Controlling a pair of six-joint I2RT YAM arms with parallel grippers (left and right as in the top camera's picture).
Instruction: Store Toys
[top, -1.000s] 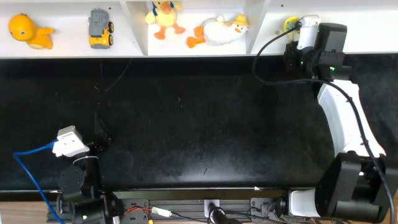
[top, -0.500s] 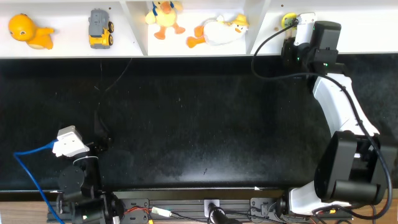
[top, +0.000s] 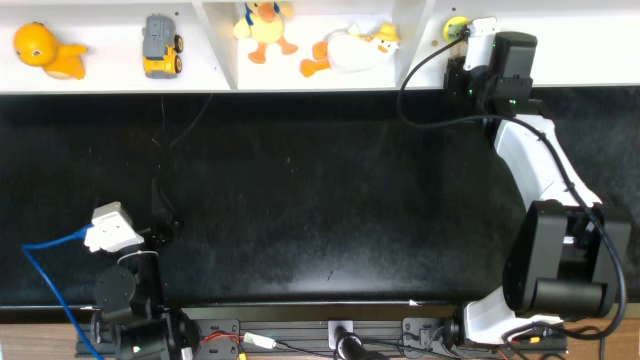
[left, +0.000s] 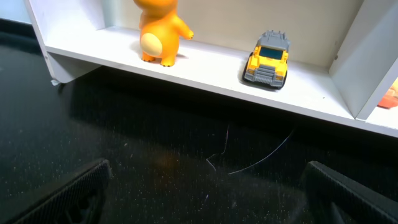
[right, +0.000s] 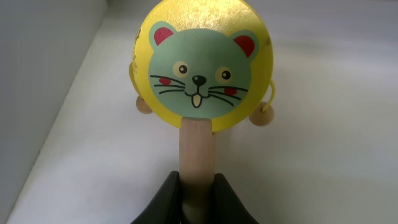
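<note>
Reaching deeper than a second ago, the right arm has carried its gripper (right: 198, 186) up the top view and into the right compartment of the white shelf (top: 300, 80), the yellow toy now farther inside. Nearest the bench's front edge, at the left, the left arm sits folded with its left gripper (left: 205, 199) low over the black bench (top: 330, 200), its two dark fingers spread wide apart and holding nothing. Beyond the bare dark surface the shelf runs along the far side. Its left compartment holds an orange dinosaur toy (top: 45, 48) standing upright and, beside it but apart, a yellow and grey toy truck (top: 161, 45). The middle compartment holds a yellow plush duck (top: 265, 28) and a white plush duck (top: 355, 48) lying on its side. In the right compartment the right gripper's fingers are pressed onto the wooden handle (right: 196, 149) of a rattle drum (right: 198, 65), a yellow disc with a green mouse face, a small wooden bead (right: 266, 116) hanging at each side. The drum lies just over the shelf's white floor, near the compartment's side wall.
</note>
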